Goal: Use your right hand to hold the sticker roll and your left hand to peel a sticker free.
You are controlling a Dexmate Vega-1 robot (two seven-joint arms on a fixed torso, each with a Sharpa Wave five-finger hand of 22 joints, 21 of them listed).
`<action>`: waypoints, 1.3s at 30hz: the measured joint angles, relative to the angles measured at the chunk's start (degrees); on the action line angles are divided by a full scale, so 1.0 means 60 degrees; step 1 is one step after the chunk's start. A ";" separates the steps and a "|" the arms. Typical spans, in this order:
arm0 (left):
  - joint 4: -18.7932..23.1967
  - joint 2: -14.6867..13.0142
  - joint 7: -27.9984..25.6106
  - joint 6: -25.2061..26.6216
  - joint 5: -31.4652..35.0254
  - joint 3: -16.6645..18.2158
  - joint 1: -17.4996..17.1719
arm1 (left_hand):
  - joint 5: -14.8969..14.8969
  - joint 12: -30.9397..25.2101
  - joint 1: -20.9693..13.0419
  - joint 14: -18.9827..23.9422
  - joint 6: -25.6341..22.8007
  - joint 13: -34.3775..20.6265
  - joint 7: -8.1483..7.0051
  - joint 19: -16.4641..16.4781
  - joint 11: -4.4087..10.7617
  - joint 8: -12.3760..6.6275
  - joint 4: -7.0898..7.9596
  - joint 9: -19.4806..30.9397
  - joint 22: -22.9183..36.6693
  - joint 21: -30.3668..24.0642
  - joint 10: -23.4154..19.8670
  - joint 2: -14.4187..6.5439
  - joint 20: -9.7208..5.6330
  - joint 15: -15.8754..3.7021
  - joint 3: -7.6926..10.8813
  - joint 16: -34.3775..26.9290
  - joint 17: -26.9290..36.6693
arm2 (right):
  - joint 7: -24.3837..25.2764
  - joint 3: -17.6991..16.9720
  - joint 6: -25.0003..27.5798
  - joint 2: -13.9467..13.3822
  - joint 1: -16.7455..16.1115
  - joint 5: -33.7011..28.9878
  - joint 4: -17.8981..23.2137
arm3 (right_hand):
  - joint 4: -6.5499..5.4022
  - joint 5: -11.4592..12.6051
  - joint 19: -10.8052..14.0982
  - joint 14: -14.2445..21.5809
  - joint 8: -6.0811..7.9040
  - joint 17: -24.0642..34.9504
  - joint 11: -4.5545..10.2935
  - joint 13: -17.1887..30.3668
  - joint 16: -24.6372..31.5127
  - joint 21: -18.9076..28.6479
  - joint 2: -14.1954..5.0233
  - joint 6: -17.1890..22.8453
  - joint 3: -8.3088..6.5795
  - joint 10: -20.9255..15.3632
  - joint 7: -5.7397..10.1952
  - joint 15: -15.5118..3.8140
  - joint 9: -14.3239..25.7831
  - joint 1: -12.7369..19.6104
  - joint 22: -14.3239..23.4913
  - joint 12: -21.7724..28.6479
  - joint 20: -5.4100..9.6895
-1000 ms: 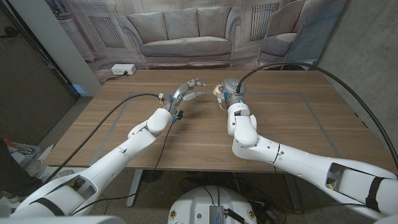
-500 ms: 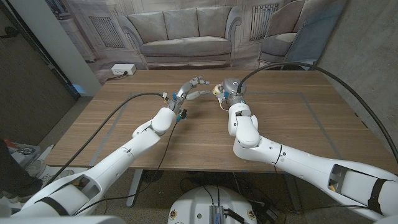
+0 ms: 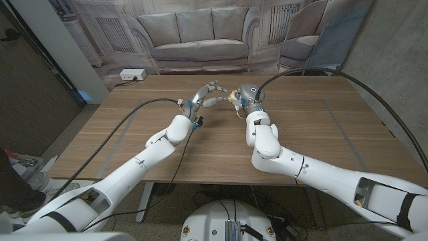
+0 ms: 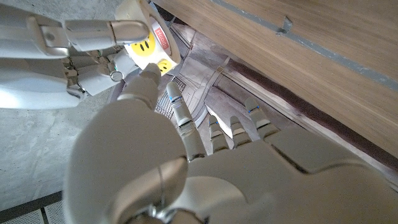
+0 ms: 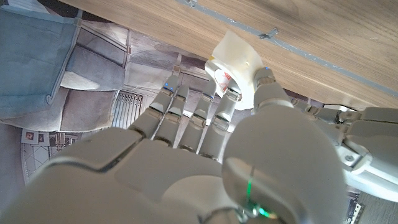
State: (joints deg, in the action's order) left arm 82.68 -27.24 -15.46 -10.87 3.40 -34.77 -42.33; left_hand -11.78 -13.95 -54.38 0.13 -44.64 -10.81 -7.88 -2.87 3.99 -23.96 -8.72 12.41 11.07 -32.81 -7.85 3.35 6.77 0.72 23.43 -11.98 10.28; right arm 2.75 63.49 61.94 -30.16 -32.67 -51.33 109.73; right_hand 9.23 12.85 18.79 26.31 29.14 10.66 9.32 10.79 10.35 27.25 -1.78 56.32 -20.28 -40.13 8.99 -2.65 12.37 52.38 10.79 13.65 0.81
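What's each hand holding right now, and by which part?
The right hand grips the sticker roll by its sides, between its fingers. The left hand holds nothing yet; one of its fingers touches the roll's yellow sticker face.

left robot hand (image 3: 208,94) reaching sticker roll (image 3: 235,98), right robot hand (image 3: 249,96) gripping

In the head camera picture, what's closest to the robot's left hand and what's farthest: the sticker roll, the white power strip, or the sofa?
From the left hand:
1. Sticker roll, just beside it, held by the right hand.
2. Sofa, beyond the table's far edge.
3. White power strip, on the table, far left.
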 measured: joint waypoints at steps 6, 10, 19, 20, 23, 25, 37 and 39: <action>-0.0007 0.0043 -0.0001 0.0117 0.0072 -0.0083 0.0099 | 0.0000 0.0000 -0.0025 0.0032 0.0096 0.0001 -0.0015 -0.0001 0.0000 0.0021 0.0046 0.0000 -0.0001 0.0000 0.0000 -0.0025 0.0000 -0.0032 -0.0086 0.0000 0.0003 | 0.0095 -0.0062 -0.0102 -0.0011 -0.0031 0.0077 0.0008 | 0.0000 -0.0001 0.0000 0.0000 0.0000 0.0000 0.0000 0.0000 0.0000 0.0000 0.0001 0.0000 0.0001 0.0000 0.0000 0.0000 0.0001 0.0001 0.0000 -0.0065 0.0000; -0.0038 0.0051 0.0095 0.0183 0.0077 -0.0130 0.0170 | 0.0048 0.0070 -0.0024 0.0032 0.0148 0.0001 0.0006 -0.0020 0.0000 0.0043 0.0094 0.0000 0.0000 0.0000 0.0000 -0.0025 -0.0019 -0.0032 -0.0134 0.0000 0.0045 | 0.0149 -0.0104 -0.0168 -0.0016 -0.0052 0.0132 0.0012 | -0.0001 -0.0006 0.0000 0.0000 0.0000 0.0001 0.0000 0.0000 0.0000 0.0000 0.0001 0.0001 0.0001 0.0000 -0.0001 0.0000 0.0002 0.0002 0.0000 -0.0066 0.0000; -0.0086 0.0038 0.0456 0.0349 0.0042 -0.0267 0.0352 | 0.0080 0.0149 0.0044 -0.0109 -0.0096 0.0001 0.0422 -0.0109 -0.0083 0.0117 0.0202 -0.0045 -0.0001 0.0073 0.0091 -0.0002 -0.0105 0.0107 -0.0322 0.0094 0.0045 | 0.0317 -0.0245 -0.0329 -0.0031 -0.0128 0.0263 0.0025 | -0.0001 -0.0037 0.0000 0.0000 0.0000 0.0001 -0.0052 0.0002 0.0000 0.0000 0.0003 0.0082 0.0001 -0.0051 -0.0082 0.0000 0.0001 0.0003 0.0000 -0.0065 0.0000; -0.0103 0.0043 0.0489 0.0353 0.0027 -0.0276 0.0365 | 0.0080 0.0149 0.0122 -0.0109 -0.0159 0.0001 0.0391 -0.0109 -0.0066 0.0109 0.0229 -0.0048 -0.0001 0.0073 0.0107 -0.0059 -0.0105 0.0107 -0.0349 0.0094 0.0045 | 0.0319 -0.0249 -0.0332 -0.0031 -0.0130 0.0264 0.0025 | -0.0001 -0.0037 0.0001 0.0000 0.0000 0.0001 -0.0052 0.0004 0.0000 0.0000 0.0003 0.0082 0.0001 -0.0051 -0.0083 0.0000 -0.0002 0.0003 0.0000 -0.0065 0.0000; -0.0138 0.0062 0.0510 0.0357 0.0013 -0.0295 0.0389 | 0.0080 0.0149 0.0121 -0.0109 -0.0274 0.0002 0.0307 -0.0109 0.0007 0.0107 0.0243 -0.0076 -0.0001 0.0073 0.0035 -0.0060 -0.0105 0.0106 -0.0363 0.0094 0.0045 | 0.0368 -0.0277 -0.0373 -0.0037 -0.0143 0.0299 0.0027 | -0.0001 -0.0037 0.0001 0.0000 0.0006 0.0001 -0.0052 0.0005 0.0000 0.0000 0.0028 0.0114 0.0002 -0.0051 -0.0114 0.0000 -0.0020 0.0029 0.0000 -0.0065 0.0000; -0.0181 0.0095 0.0513 0.0354 0.0008 -0.0312 0.0410 | 0.0080 0.0149 0.0120 -0.0086 -0.0348 0.0002 0.0267 -0.0109 0.0040 0.0107 0.0243 -0.0077 -0.0001 0.0073 0.0001 -0.0063 -0.0104 0.0084 -0.0362 0.0094 0.0045 | 0.0384 -0.0301 -0.0394 -0.0042 -0.0152 0.0320 0.0028 | -0.0001 -0.0037 0.0001 0.0001 0.0006 0.0001 -0.0047 0.0013 0.0000 0.0000 0.0040 0.0238 0.0002 -0.0056 -0.0238 0.0000 -0.0039 0.0041 0.0000 -0.0064 0.0000; -0.0336 0.0201 0.0499 0.0159 -0.0046 -0.0351 0.0472 | 0.0128 0.0149 -0.0035 0.0030 -0.0455 0.0002 -0.0229 -0.0054 0.0139 0.0127 0.0242 -0.0138 -0.0002 0.0073 -0.0100 -0.0413 -0.0157 -0.0033 -0.0361 0.0046 0.0044 | 0.0441 -0.0376 -0.0513 -0.0042 -0.0156 0.0449 -0.0029 | -0.0002 -0.0044 -0.0052 0.0000 0.0157 0.0001 -0.0032 0.0013 0.0000 0.0000 0.0037 0.0323 0.0002 -0.0104 -0.0323 0.0000 -0.0005 0.0039 0.0000 -0.0064 -0.0053; -0.0337 0.0201 0.0510 0.0151 -0.0061 -0.0351 0.0476 | 0.0129 0.0210 -0.0061 0.0030 -0.0300 0.0002 -0.0321 -0.0054 0.0116 0.0263 0.0242 -0.0141 -0.0002 0.0073 -0.0078 -0.0439 -0.0157 -0.0032 -0.0361 0.0046 0.0044 | 0.0456 -0.0399 -0.0540 -0.0037 -0.0156 0.0477 -0.0055 | -0.0002 -0.0044 -0.0052 0.0000 0.0157 0.0002 -0.0032 0.0014 0.0000 0.0000 0.0035 0.0322 0.0002 -0.0104 -0.0322 0.0000 -0.0009 0.0037 0.0000 -0.0064 -0.0053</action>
State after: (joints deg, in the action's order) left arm 80.66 -26.03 -12.39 -9.97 3.04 -36.88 -39.47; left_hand -11.01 -12.69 -54.74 0.31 -46.44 -10.80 -9.81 -3.19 4.68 -22.39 -7.27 11.56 11.06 -32.37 -8.31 0.72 5.83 0.53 21.27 -11.70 10.54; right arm 5.48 61.10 58.70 -30.39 -33.61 -48.46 109.40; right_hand 9.22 12.58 18.48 26.31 30.08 10.67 9.13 10.87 10.35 27.25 -1.58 58.26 -20.27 -40.76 7.05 -2.65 12.32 52.60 10.79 13.27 0.50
